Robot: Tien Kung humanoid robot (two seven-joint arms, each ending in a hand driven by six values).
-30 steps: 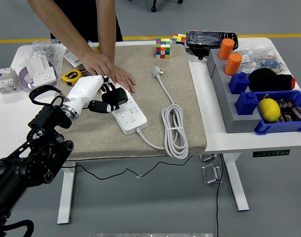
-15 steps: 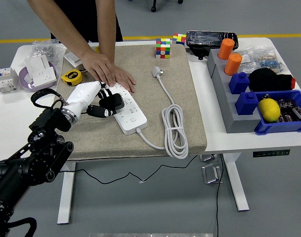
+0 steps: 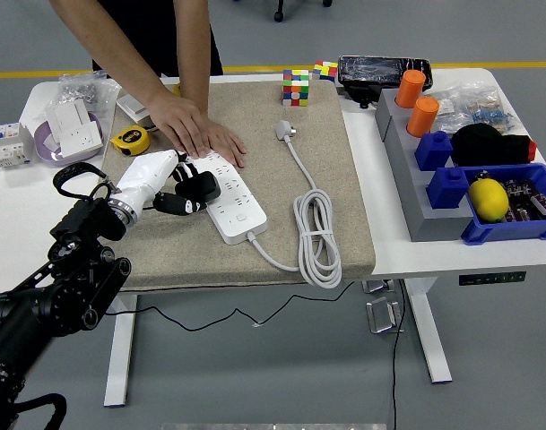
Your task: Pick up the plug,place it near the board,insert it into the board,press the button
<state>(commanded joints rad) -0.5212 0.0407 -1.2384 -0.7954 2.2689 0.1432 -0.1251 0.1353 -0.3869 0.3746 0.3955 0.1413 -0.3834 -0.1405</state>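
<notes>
The left hand [image 3: 165, 184] has its fingers closed on the black plug [image 3: 199, 187], which sits low at the left long edge of the white power strip [image 3: 226, 196], beside its sockets. A person's hands [image 3: 194, 128] press flat on the strip's far end, at about twelve o'clock from the plug, steadying it on the tan mat [image 3: 326, 161]. The strip's own cord [image 3: 317, 235] lies coiled at three o'clock.

The step in hand looks like the insertion. To do it well, the plug's face should be level with the strip (a tilted plug jams), pins lined up over one socket, then pushed straight down rather than sideways, so the strip does not skid under the person's palms. The grip should loosen only once the plug sits flush.
</notes>
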